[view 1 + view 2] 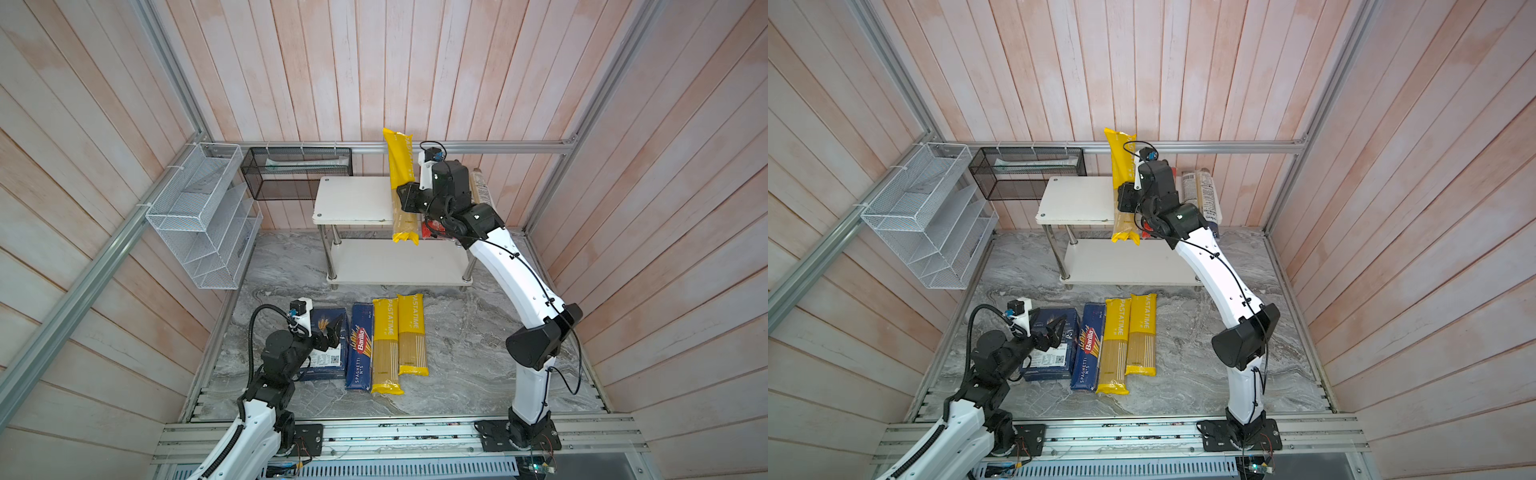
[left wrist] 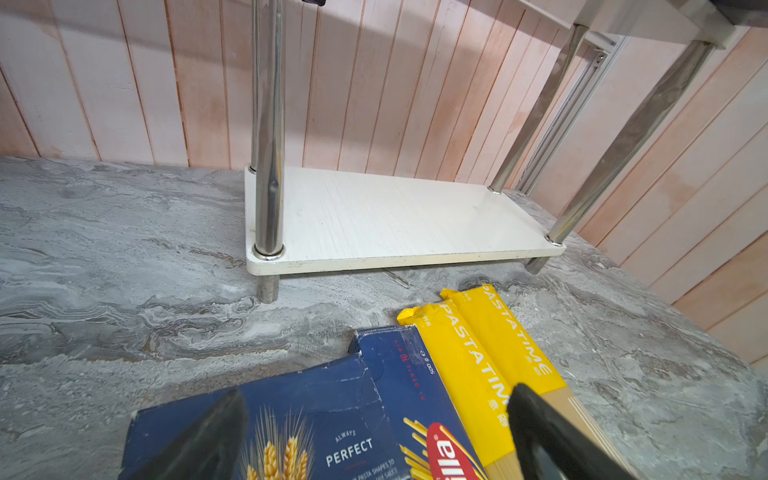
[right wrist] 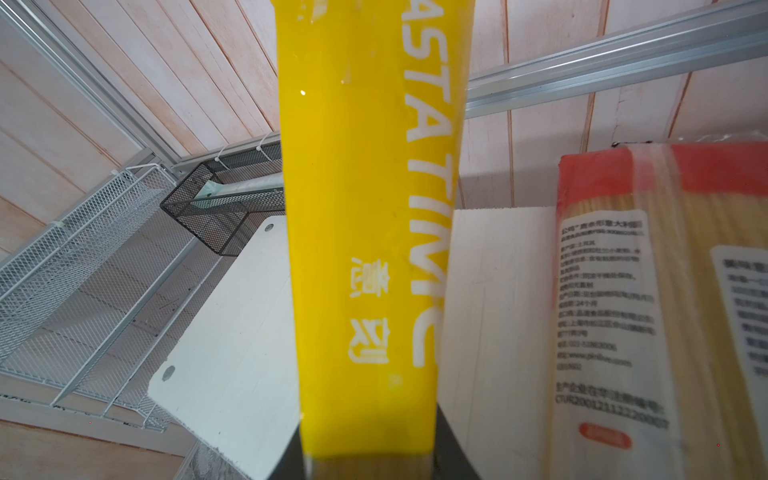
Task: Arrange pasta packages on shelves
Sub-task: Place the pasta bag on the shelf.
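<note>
We are mid-placement: right jaws opening on the yellow PASTATIME bag (image 1: 398,166), tilted over the front edge of the top shelf (image 1: 353,199), apparently not yet resting, so next we level, lower, finish releasing; left jaws stand open.

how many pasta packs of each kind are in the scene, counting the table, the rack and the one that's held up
yellow PASTATIME bag: 3
dark blue Barilla box: 2
red-ended bag: 1
dark-blue-ended bag: 1
total: 7
</note>
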Robot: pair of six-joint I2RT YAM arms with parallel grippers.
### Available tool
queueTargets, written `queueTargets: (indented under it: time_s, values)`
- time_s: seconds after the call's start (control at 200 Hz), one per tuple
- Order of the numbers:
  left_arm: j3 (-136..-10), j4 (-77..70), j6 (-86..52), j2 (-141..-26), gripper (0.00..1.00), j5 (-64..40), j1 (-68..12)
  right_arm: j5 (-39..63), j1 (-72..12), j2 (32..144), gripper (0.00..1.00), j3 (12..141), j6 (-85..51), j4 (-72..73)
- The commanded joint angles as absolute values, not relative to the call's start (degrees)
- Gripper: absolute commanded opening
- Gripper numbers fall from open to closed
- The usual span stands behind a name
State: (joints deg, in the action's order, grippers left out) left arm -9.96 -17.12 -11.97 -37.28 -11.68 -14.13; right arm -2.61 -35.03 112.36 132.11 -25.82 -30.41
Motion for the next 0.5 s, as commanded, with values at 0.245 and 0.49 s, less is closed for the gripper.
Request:
queueTargets:
  time_s: [0.245,0.49]
  values:
    - [-11.6,-17.4,-11.2,-36.9,1.00,-12.0,-13.8,-4.6,-34.3,109.5,0.34,129.3,-27.0,-18.1]
    - [-11.6,-17.4,-11.2,-36.9,1.00,-12.0,-13.9,-3.7,-34.4,109.1,0.38,128.4,-27.3,-17.2]
